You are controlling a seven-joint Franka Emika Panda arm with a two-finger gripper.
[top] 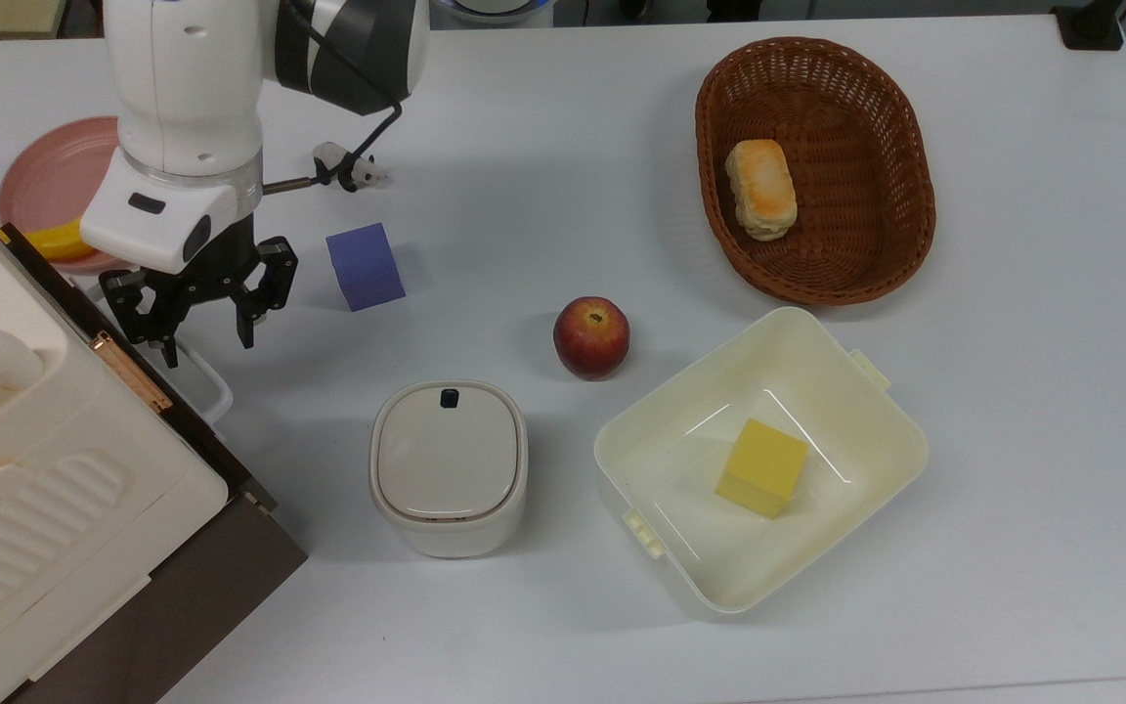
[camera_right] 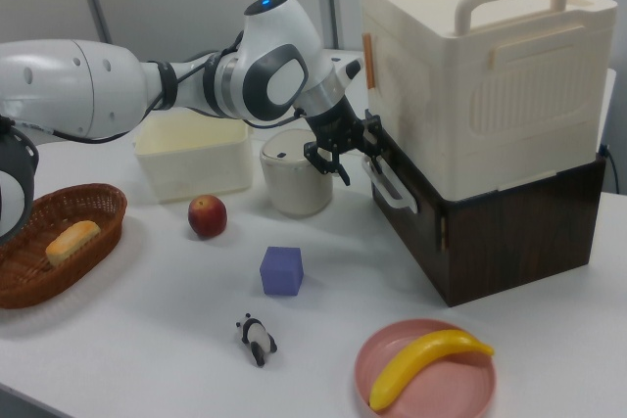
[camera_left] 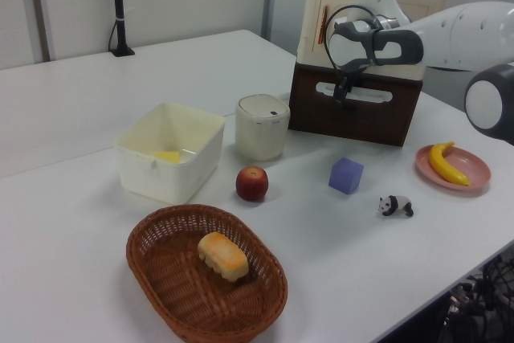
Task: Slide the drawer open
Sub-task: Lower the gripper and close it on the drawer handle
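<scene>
Drawer (camera_right: 490, 232) handle (camera_right: 390, 183), directly beneath spread end effector (camera_right: 345, 151)

White robot arm's black gripper (camera_left: 345, 90) poised at white loop handle (camera_left: 354, 92) of dark brown wooden drawer (camera_left: 356, 106), beneath cream plastic cabinet (camera_left: 377, 6); purple cube (camera_left: 346, 175), red apple (camera_left: 252, 183), woven brown basket (camera_left: 207, 279) on white table (camera_left: 96, 102).

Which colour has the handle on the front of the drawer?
The handle is white, on the dark brown drawer front; the right view shows it best.
</scene>
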